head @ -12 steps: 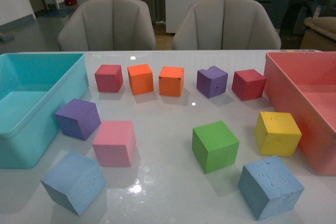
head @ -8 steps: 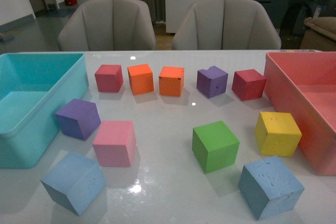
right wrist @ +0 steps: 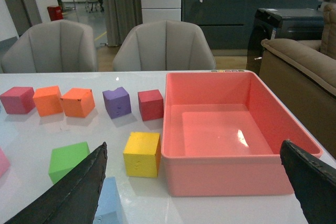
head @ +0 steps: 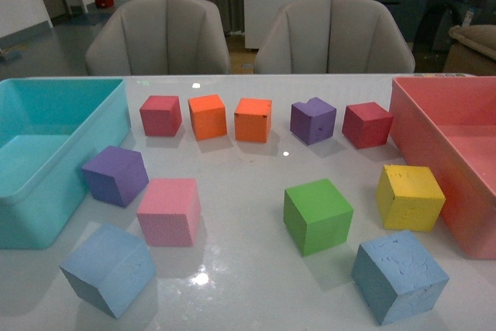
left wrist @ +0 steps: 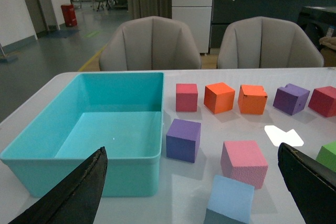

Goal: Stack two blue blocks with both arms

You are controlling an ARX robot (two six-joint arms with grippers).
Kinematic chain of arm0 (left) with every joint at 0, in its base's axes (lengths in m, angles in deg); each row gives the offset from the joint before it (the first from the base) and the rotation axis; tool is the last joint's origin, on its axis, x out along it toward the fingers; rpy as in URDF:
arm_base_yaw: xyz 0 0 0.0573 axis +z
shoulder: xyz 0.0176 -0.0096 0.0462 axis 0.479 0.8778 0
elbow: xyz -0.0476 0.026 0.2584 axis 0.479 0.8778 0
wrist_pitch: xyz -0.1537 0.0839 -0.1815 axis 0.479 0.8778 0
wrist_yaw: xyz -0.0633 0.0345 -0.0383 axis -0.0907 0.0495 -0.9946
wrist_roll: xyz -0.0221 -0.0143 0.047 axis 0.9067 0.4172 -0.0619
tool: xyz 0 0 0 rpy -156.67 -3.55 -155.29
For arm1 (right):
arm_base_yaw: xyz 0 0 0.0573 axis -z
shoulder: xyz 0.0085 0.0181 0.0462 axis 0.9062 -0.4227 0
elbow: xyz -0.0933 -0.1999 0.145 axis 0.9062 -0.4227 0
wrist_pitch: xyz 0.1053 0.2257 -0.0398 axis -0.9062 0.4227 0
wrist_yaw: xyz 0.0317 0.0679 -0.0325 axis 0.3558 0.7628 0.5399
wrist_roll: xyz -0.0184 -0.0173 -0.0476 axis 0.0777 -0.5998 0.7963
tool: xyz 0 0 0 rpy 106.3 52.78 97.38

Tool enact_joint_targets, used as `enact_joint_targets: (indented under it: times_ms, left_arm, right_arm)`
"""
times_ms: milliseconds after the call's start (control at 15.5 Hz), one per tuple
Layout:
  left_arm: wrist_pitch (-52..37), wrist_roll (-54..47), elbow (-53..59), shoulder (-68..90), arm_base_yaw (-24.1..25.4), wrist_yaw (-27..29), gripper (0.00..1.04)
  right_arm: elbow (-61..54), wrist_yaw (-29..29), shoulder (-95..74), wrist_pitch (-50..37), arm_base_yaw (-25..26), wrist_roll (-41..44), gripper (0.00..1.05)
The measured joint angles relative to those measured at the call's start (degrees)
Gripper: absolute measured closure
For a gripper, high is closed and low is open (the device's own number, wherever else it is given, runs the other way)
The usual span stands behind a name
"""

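Nothing has moved. The left light-blue foam cube (head: pixel 108 269) sits on the white bench (head: pixel 248 168) between the released left hand's (left wrist: pixel 190 150) fingers. The right light-blue foam cube (head: pixel 399 275) lies beside one finger of the released right hand (right wrist: pixel 193 146). Only the wrist views show the hands.

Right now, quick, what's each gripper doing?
Left gripper: open, holding nothing.
Right gripper: open, holding nothing.

2 blue blocks (head: pixel 108 270) (head: pixel 399 275), unstacked, well apart
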Motion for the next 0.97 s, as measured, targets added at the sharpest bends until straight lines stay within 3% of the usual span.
enact_joint_targets:
  times_ms: [65, 129, 194, 259, 388, 582, 711, 969]
  left_arm:
    - [0.00, 0.00, 0.00, 0.00, 0.00, 0.00, 0.07]
    - [0.00, 0.00, 0.00, 0.00, 0.00, 0.00, 0.07]
    - [-0.04, 0.00, 0.00, 0.00, 0.00, -0.07, 0.07]
    - [0.00, 0.00, 0.00, 0.00, 0.00, -0.02, 0.07]
    - [0.00, 0.00, 0.00, 0.00, 0.00, -0.02, 0.07]
    - [0.00, 0.00, 0.00, 0.00, 0.00, -0.04, 0.07]
    - [-0.02, 0.00, 0.00, 0.00, 0.00, -0.02, 0.07]
    - [-0.02, 0.00, 0.00, 0.00, 0.00, -0.02, 0.07]
  right_arm:
    - [0.00, 0.02, 0.00, 0.00, 0.00, 0.00, 0.06]
    - [1.64, -5.62, -2.01, 5.44, -2.19, -1.90, 0.06]
    - [5.49, -16.41, -14.99, 2.21, -7.34, -6.97, 0.06]
    - [10.19, -20.26, -25.20, -5.73, -9.51, -7.93, 0.06]
    - [20.00, -15.82, -46.93, -16.26, -11.39, -7.91, 0.06]
    - [28.37, -9.51, -74.75, -14.71, -17.40, -8.13, 0.06]
    - [29.68, -8.63, -84.59, -15.50, -20.35, -8.20, 0.06]
    - [30.77, -8.37, -89.68, -16.55, -20.76, -8.55, 0.06]
